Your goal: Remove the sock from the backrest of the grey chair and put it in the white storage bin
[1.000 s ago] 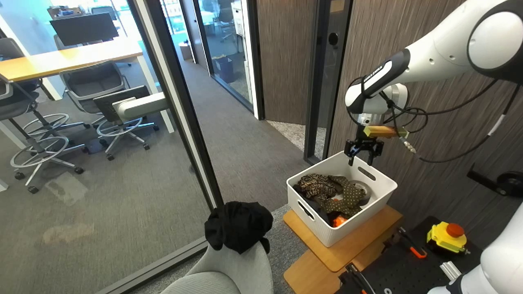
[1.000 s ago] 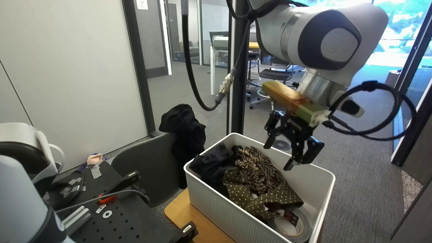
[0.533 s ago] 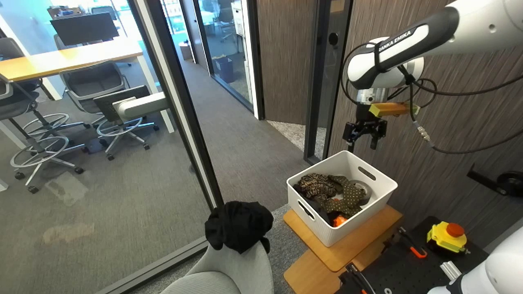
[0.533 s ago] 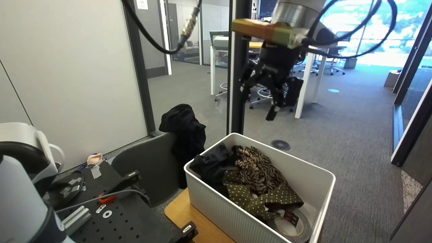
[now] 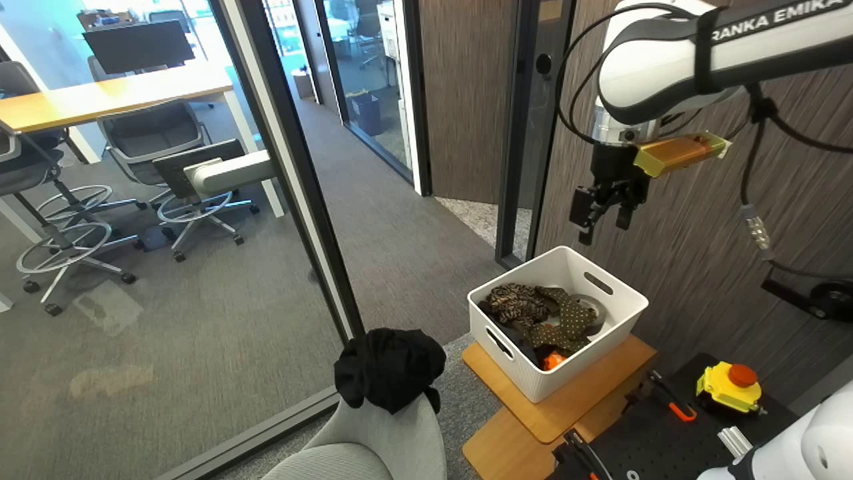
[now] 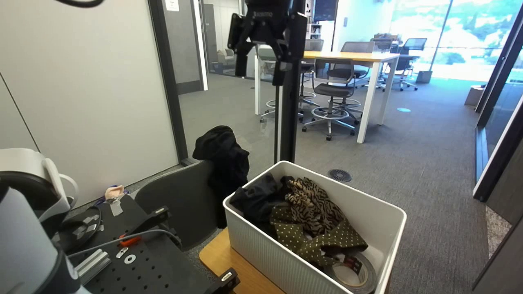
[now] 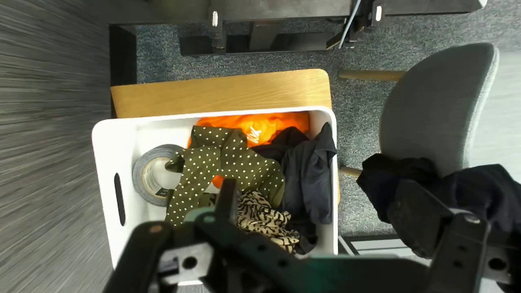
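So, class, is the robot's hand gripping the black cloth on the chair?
No, in an exterior view the hand hangs open, away from the cloth on the backrest.

Open air separates the pincer (image 5: pixel 605 231) from the white storage bin (image 5: pixel 583 357), while a glass partition (image 5: pixel 291 157) stands just beside the grey chair (image 5: pixel 403 437).

The white storage bin (image 5: pixel 566 367) rests upright on a wooden table (image 5: pixel 563 412). In my wrist view, the table extends past the bin along one long side.
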